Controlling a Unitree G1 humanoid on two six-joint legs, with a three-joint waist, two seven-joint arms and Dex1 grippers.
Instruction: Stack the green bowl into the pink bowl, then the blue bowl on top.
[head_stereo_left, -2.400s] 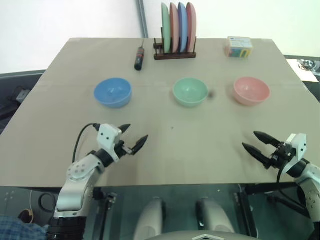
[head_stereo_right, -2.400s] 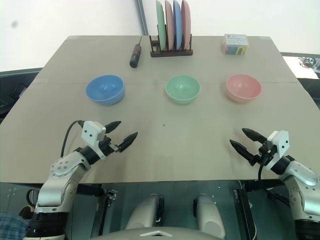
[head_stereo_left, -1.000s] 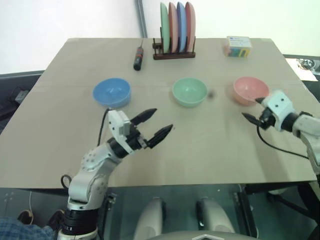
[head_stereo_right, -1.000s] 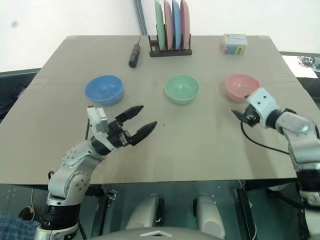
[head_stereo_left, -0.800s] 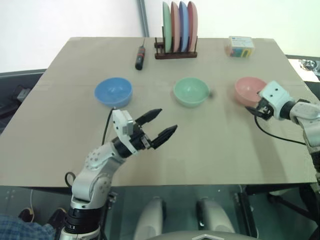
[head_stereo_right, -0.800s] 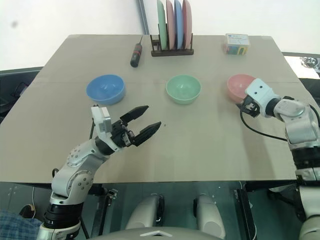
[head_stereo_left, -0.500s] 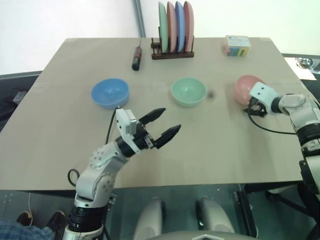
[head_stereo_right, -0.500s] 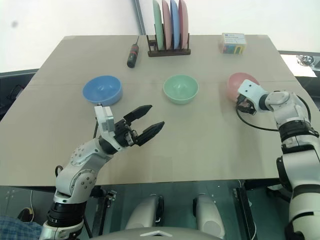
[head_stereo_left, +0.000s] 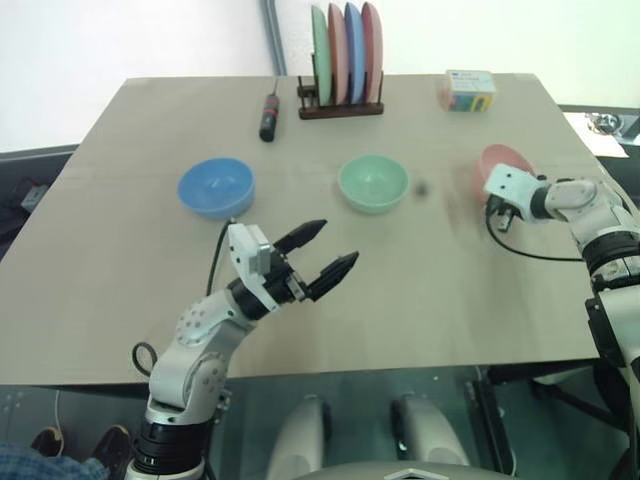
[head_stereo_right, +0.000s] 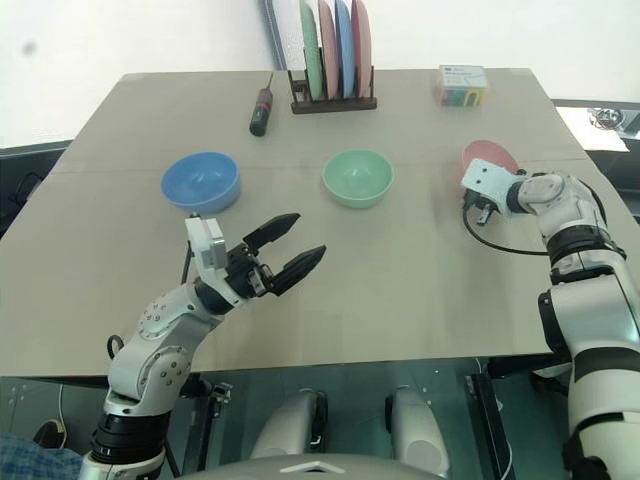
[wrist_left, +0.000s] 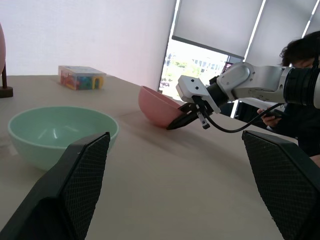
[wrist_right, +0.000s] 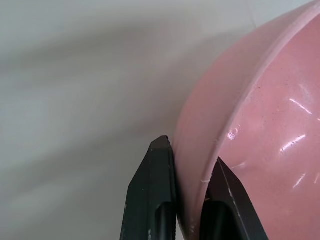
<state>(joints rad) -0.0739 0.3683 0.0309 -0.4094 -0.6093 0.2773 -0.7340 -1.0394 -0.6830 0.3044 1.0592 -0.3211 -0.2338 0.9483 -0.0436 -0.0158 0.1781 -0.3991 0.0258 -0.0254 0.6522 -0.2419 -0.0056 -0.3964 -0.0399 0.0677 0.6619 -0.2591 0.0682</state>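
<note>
Right end effector (wrist_right: 187, 200) is clamped on the rim of the small salmon-pink plastic bowl (head_stereo_left: 500, 163), tilted at the desk's (head_stereo_left: 420, 270) right side. Left end effector (head_stereo_left: 322, 253) hovers with fingers apart, near the mint-green plastic bowl (head_stereo_left: 372, 183) and light-blue plastic bowl (head_stereo_left: 215, 187).

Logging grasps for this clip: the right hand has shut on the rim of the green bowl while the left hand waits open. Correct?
Not quite. The right hand has shut on the pink bowl's rim, as the right wrist view shows. The left hand does wait open.

1. Both arms are silver-grey metal with rounded joint housings and black bands.
2. Each wrist carries a white boxy block.
3. A black cable loops from each wrist.
4. The left gripper (head_stereo_left: 322, 255) and right gripper (wrist_right: 187, 165) have black tapered fingers.
</note>
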